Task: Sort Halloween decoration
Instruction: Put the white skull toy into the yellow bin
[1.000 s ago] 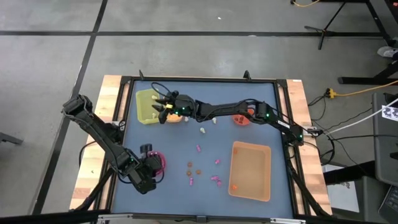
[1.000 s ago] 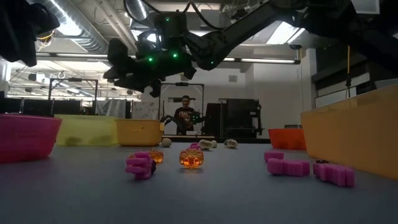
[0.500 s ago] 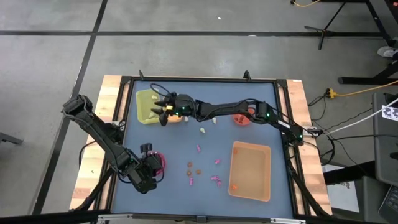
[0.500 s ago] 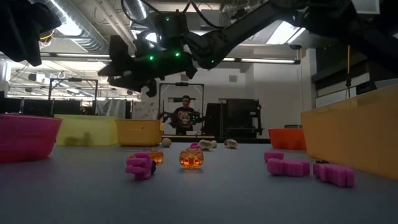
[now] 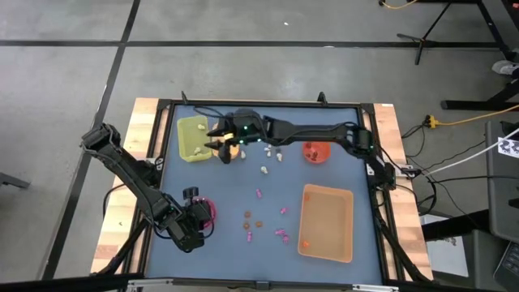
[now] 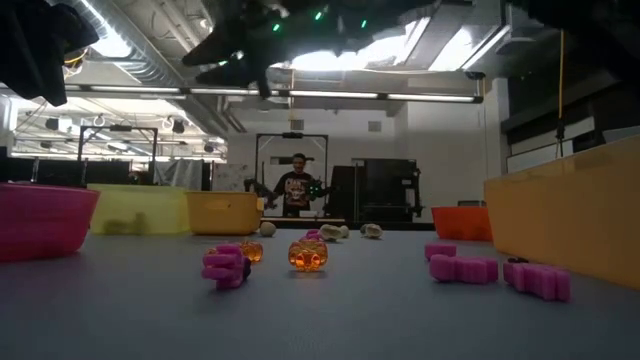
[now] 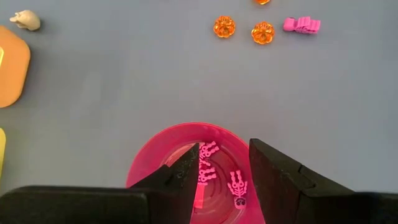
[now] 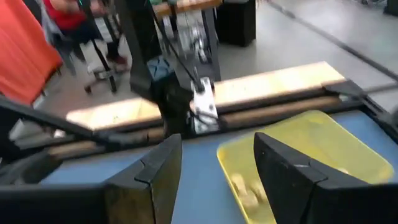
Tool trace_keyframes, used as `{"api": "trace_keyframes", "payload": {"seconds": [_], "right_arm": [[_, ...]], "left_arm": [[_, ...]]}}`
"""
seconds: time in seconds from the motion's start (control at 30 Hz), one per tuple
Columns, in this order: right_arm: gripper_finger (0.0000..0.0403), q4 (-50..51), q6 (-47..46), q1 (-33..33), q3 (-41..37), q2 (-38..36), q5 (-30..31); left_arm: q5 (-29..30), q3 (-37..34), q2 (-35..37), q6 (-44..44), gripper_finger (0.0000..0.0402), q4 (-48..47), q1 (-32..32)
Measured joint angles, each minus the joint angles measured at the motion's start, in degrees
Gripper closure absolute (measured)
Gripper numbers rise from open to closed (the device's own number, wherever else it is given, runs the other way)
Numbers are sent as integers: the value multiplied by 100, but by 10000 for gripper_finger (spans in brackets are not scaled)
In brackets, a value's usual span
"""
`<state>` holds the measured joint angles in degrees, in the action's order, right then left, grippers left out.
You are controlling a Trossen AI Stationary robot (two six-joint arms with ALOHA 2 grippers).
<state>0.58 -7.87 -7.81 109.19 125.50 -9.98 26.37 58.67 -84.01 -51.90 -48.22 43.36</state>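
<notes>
Tiny trinkets lie loose on the blue table: pink ones (image 5: 282,236) (image 7: 301,25), orange pumpkins (image 5: 248,215) (image 7: 224,27) and cream ones (image 5: 264,170) (image 7: 25,20). My left gripper (image 5: 207,217) (image 7: 224,168) hangs open over the pink bowl (image 7: 155,168), which has pink skeleton trinkets (image 7: 237,186) lying in it. My right gripper (image 5: 217,138) (image 8: 217,168) (image 6: 245,45) is open and holds nothing. It is high above the yellow-green tray (image 5: 191,138) (image 8: 311,149), where cream trinkets (image 8: 242,186) lie.
A small orange tray (image 5: 231,154) sits beside the yellow-green one. A red bowl (image 5: 316,152) stands at the far right, and a large orange-tan tray (image 5: 327,223) at the near right. A person (image 6: 297,190) is in the room beyond the table.
My right gripper has risen from just over the yellow-green tray to high above it, staying open. The right arm has lifted with it. The trinkets on the table lie as before.
</notes>
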Motion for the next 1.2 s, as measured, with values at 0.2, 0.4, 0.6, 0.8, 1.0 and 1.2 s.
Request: {"api": "trace_keyframes", "payload": {"seconds": [0.2, 0.4, 0.6, 0.8, 1.0, 1.2], "right_arm": [[203, 1940, 406, 240, 2, -640, 205], [203, 3714, 541, 688, 2, -855, 1153], [203, 4769, 543, 1056, -236, -837, 1351], [203, 4881, 520, 1197, -872, -812, 1371], [203, 4265, 300, 1010, -1623, -812, 2067], [203, 3515, 151, 656, -2224, -812, 1990]], "left_arm": [[4, 0, 0, 0, 276, -8, 2], [2, 0, 0, -2, 276, -9, 5], [0, 0, 0, -2, 276, -12, 61], [42, 0, 0, -2, 276, -12, 61], [309, 0, 0, -2, 276, -12, 61], [310, 0, 0, -2, 276, -12, 61]]}}
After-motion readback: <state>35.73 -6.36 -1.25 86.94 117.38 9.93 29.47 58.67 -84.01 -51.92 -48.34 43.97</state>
